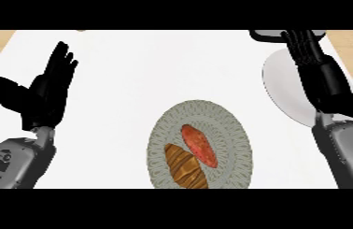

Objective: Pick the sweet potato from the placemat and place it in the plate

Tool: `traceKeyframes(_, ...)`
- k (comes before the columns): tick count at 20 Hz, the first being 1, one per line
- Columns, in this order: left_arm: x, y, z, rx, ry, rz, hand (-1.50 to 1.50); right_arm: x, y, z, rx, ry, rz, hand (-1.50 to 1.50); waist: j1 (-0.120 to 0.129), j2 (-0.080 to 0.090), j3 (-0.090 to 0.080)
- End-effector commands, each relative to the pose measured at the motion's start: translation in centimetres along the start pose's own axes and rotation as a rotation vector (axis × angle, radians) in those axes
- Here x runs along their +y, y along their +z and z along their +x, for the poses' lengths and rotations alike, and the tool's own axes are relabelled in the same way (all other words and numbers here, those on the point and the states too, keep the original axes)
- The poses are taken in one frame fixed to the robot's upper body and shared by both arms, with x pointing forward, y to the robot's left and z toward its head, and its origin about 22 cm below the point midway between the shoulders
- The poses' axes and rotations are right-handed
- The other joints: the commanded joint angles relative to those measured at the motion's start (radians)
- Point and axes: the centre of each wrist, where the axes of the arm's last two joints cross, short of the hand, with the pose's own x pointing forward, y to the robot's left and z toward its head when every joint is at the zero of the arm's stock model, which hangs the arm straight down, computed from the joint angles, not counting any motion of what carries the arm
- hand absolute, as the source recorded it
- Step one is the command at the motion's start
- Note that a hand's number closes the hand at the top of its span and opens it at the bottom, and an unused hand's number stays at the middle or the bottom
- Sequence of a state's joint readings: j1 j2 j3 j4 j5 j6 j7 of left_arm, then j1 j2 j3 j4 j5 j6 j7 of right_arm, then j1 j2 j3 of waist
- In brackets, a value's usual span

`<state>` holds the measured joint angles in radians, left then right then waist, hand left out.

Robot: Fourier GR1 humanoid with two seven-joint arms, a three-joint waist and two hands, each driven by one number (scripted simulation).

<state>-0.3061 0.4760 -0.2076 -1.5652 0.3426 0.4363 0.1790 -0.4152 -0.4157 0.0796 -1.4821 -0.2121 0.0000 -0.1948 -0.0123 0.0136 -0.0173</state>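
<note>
Black against the white counter top [172, 64], my left hand [52, 88] stands at the view's left edge with its fingers straight and pointing up, holding nothing; it is simply resting there, well apart from anything I need. Moving rightward to the middle, I come to the round grey woven placemat [231, 130], which carries two things side by side: a brown, streaked, elongated bread-like piece [185, 166] on its lower left part, and the reddish-orange oblong sweet potato [199, 145] just beside it, lying tilted with its upper end toward the mat's upper left edge; the two appear to touch or nearly so near the lower end. I judge the sweet potato to be stiff and fairly dense, not fragile, with a rounded skin that could roll or slide under the fingers, so I would take it across its thick middle, thumb on one long side and fingers on the other, coming in from the right so as not to nudge the brown piece. Further right lies the plain pale grey round plate [279, 90], largely covered by my right forearm and my right hand [303, 48], which sits over the plate's far edge with fingers extended and relaxed, grasping nothing. No labels, brands or writing are visible anywhere on the objects or the counter.
</note>
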Motion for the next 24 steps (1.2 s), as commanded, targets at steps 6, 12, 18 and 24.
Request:
traceKeyframes(6,-1.2,0.6,-2.4,0.064,-0.085,-0.149,0.0,11.2,-1.2,-1.1,0.047,-0.402,0.788,1.5,0.159,0.047,0.019)
traceKeyframes(12,0.4,1.8,-5.9,0.17,-0.083,-0.158,0.0,8.7,0.6,-7.3,0.012,-0.446,0.665,-1.5,0.091,0.02,0.02)
traceKeyframes(18,0.3,1.5,-6.2,0.173,-0.08,-0.155,0.0,7.3,-0.7,-8.5,-0.056,-0.264,1.008,-1.5,0.069,0.004,0.02)
traceKeyframes(24,0.6,1.6,-7.2,0.194,-0.067,-0.137,0.0,5.8,-2.6,-8.5,-0.087,-0.089,1.114,-1.5,0.052,-0.001,0.019)
